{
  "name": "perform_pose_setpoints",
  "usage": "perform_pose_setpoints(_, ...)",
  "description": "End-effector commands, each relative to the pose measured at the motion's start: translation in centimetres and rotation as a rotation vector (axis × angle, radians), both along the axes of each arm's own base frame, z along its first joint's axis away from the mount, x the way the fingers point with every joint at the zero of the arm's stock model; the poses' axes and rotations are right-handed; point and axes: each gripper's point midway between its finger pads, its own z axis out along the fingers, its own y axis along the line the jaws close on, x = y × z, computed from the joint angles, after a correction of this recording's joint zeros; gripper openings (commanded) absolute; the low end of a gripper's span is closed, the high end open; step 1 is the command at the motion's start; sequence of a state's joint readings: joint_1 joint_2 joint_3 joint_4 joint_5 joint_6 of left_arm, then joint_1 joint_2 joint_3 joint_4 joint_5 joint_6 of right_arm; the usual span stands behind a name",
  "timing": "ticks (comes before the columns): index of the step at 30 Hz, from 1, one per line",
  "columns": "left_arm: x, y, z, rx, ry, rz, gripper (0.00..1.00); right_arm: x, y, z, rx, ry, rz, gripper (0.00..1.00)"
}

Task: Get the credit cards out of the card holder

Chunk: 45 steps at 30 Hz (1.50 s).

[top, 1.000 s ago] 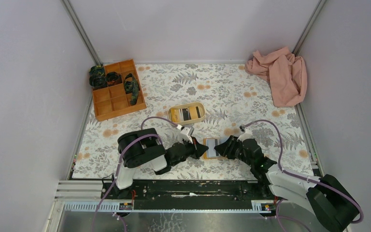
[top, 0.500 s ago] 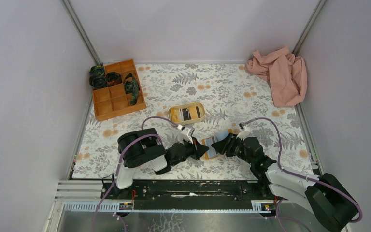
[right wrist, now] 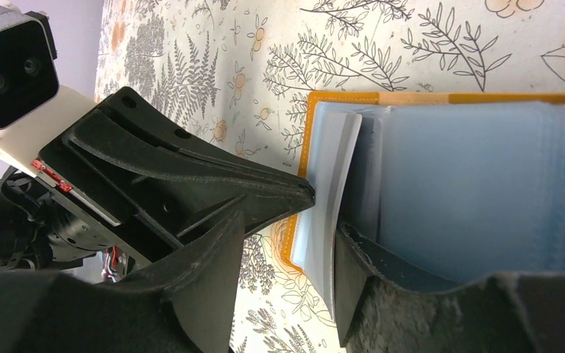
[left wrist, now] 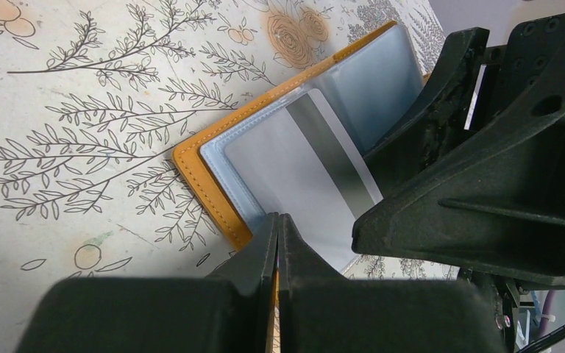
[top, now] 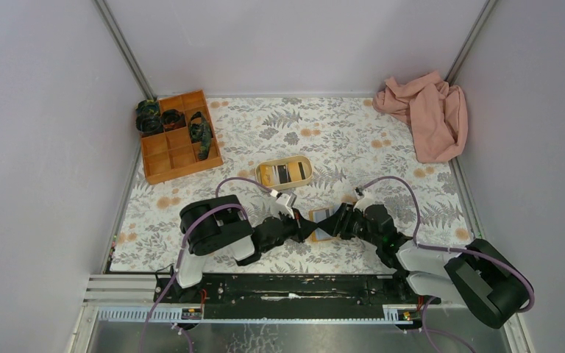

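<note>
My left pincer (left wrist: 277,224) is clenched. Its two tips meet with only a sliver of orange between them, gripping the near corner of the card holder (left wrist: 207,163). The holder lies open on the counter (left wrist: 81,110), directly between my two pincers, with its pale blue sleeves facing up.

My right pincer (right wrist: 290,235) faces it from the opposite side and is parted a little, not clamped. A grey card (right wrist: 331,169) stands edgewise between its fingers (right wrist: 382,294), touching one of them, while a strip of holder and counter shows between the card and the other. (Whether the card is partly out of its sleeve, I cannot make out.) From my left wrist the same card shows a dark stripe along it, and one right finger lies over its far end.

The tips of both pincers are nearly nose to nose over the holder, so room there is tight. Beyond them the floral counter stretches on. An oval tray (top: 284,173) sits a little past my left pincer, a compartment box (top: 180,136) is off by the far left edge, and a pink cloth (top: 427,114) lies in the far right corner, well apart from both pincers.
</note>
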<state>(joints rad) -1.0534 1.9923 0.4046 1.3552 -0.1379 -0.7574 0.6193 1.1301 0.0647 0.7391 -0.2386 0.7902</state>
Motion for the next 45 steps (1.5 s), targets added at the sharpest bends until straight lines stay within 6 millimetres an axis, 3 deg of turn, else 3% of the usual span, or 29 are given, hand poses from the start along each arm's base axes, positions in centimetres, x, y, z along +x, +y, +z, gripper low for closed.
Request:
perform_pose_setpoints(1, -0.9, -0.5, -2.0, 0.060, 0.025, -0.048, 0.00, -0.3, 2.5, 3.5, 0.118, -0.070, 0.120, 0.52)
perform_pose_setpoints(13, -0.8, -0.2, -2.3, 0.072, 0.036, -0.032, 0.00, 0.5, 0.3, 5.3, 0.037, -0.155, 0.060, 0.51)
perform_pose_setpoints(26, -0.7, -0.1, -2.3, 0.073, 0.040, -0.027, 0.00, 1.0, -1.4, 4.4, -0.016, -0.148, 0.023, 0.51)
perform_pose_setpoints(45, -0.7, -0.3, -2.4, 0.074, 0.042, -0.032, 0.00, 1.6, -3.6, 4.5, -0.055, -0.150, -0.055, 0.46)
